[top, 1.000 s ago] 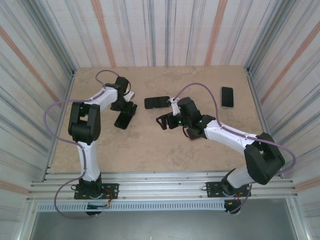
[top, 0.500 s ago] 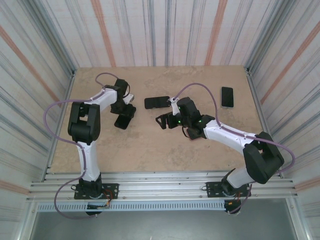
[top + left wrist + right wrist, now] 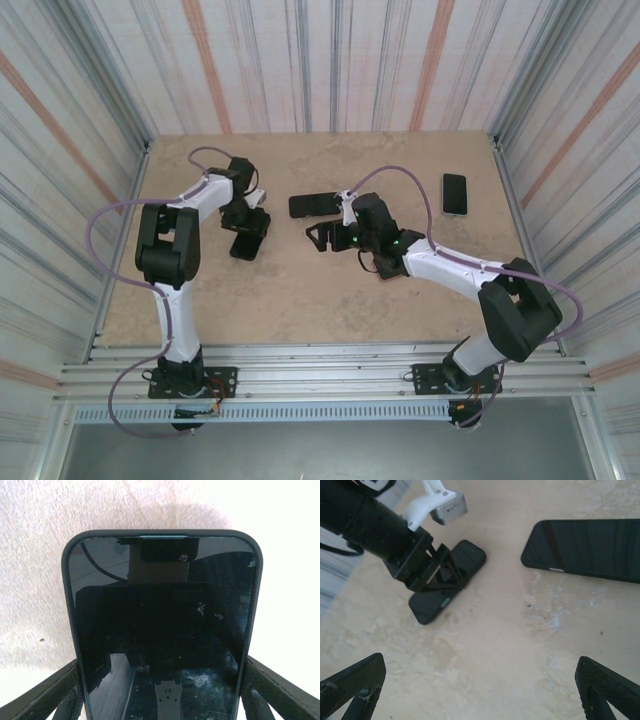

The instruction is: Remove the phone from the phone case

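A dark phone (image 3: 245, 245) in a dark phone case (image 3: 72, 630) lies screen-up on the table, left of centre. My left gripper (image 3: 249, 222) comes down over it, and its fingers (image 3: 55, 692) press against both long sides of the case. From the right wrist, that gripper (image 3: 432, 572) straddles the cased phone (image 3: 470, 557). My right gripper (image 3: 321, 238) hovers open over bare table between the two arms, with nothing between its fingertips (image 3: 355, 680).
A second black phone (image 3: 313, 204) lies flat just beyond my right gripper, and it also appears at the upper right of the right wrist view (image 3: 585, 550). A phone with a pale rim (image 3: 455, 193) lies at the far right. Striped walls enclose the table.
My left gripper's fingers have closed in against the sides of the cased phone. My right gripper has shifted slightly left and away from me, staying open.
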{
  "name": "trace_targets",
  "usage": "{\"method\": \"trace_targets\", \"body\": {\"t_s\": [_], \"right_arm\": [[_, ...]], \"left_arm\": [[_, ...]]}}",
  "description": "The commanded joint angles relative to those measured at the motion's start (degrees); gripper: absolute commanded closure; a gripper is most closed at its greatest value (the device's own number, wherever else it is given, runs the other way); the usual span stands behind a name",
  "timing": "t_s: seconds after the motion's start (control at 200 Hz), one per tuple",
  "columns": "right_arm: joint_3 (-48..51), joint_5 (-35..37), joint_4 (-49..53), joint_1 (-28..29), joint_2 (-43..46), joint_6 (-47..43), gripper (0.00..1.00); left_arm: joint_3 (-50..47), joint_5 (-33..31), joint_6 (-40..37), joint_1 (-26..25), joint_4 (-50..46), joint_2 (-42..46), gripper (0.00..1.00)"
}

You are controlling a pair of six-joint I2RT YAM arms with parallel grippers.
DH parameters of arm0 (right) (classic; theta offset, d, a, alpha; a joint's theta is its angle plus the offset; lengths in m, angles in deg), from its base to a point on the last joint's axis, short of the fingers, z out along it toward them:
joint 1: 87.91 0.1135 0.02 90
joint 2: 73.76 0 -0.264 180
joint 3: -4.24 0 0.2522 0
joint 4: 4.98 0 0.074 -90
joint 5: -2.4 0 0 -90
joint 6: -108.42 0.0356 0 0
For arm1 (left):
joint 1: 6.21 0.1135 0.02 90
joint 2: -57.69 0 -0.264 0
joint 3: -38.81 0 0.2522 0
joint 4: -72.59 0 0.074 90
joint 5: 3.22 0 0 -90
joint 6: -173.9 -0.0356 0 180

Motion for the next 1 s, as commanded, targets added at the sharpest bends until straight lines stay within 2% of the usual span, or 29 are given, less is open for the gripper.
{"method": "trace_targets", "body": {"t_s": [0.0,0.215,0.456,0.646,0.717,0.817,0.997], "right_arm": [[0.40,-2.10,-5.72,0.72,-1.76,5.71,0.01],[-0.91,-3.50,-11.82,2.72,-6.21,11.02,0.02],[-4.15,-5.07,-16.40,4.29,-12.25,16.95,0.14],[-5.52,-4.24,-19.84,4.42,-15.54,21.44,0.30],[-6.39,-4.75,-19.80,4.28,-16.62,22.69,0.38],[-7.66,-6.60,-20.41,4.12,-18.22,23.64,0.44],[-8.88,-8.56,-22.10,3.58,-20.23,26.83,0.67]], "left_arm": [[3.43,4.09,5.89,0.54,-2.71,5.36,0.33],[2.63,9.55,16.00,-0.04,-1.35,11.36,0.35],[-2.51,14.43,27.81,-2.19,6.35,18.48,0.35],[-3.26,13.12,30.73,-4.36,7.57,20.39,0.35],[-3.71,13.11,31.23,-5.03,8.34,20.65,0.35],[-5.02,13.75,33.20,-5.27,10.47,21.06,0.35],[-4.25,13.42,34.12,-5.61,10.88,21.28,0.36]]}}
